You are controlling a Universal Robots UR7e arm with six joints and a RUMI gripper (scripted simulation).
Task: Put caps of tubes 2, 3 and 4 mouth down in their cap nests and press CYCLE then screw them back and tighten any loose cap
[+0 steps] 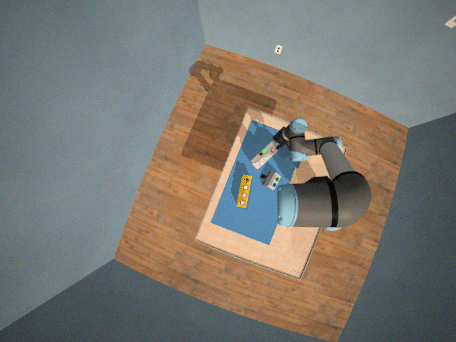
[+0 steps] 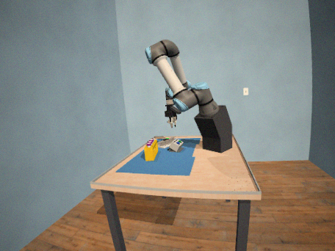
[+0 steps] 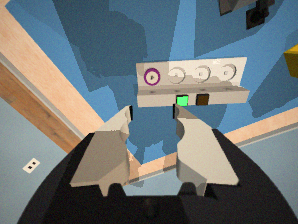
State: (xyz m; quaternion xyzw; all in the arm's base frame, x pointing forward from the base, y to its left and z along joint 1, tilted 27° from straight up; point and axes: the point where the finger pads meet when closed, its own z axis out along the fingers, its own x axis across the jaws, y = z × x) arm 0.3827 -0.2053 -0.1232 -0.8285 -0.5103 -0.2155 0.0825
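The parted, released hand [image 1: 280, 139] [image 2: 172, 125] [image 3: 152, 105] is shown with nothing between its fingers, which are directed downward above the bench [image 1: 280, 260] [image 2: 173, 183] [image 3: 30, 45]. The pale cap tray [image 1: 259, 161] [image 2: 167, 143] [image 3: 192, 92] is set on the blue mat [image 1: 250, 225] [image 2: 158, 169] [image 3: 105, 50]; its long axis is laid aslant in the top view and nearly level across the wrist view, beyond the fingertips. A purple-rimmed cap [image 1: 273, 150] [image 3: 152, 77] is seated in the end nest at the tray's right, as viewed from the arm's base. Its marked face is turned toward the wrist camera, and no tilt relative to the nest can be made out. The other three nests [image 3: 202, 74] are unfilled. Of the two lamps on the tray's front strip, the green lamp [image 1: 265, 150] [image 3: 182, 100] is lit and the amber lamp [image 1: 261, 154] [image 3: 202, 99] is dark. The yellow tube rack [image 1: 249, 183] [image 2: 150, 153] [image 3: 292, 60] is stood apart from the tray, its long axis run close to vertical in the top view. Three caps [image 1: 244, 195] [image 2: 150, 142] are carried on it in a row, tops upward; the tube at the rack's right end [image 1: 246, 180] is uncapped. The gray key box [image 1: 271, 180] [image 2: 175, 145] is placed between rack and arm [image 1: 320, 200] [image 2: 169, 75].
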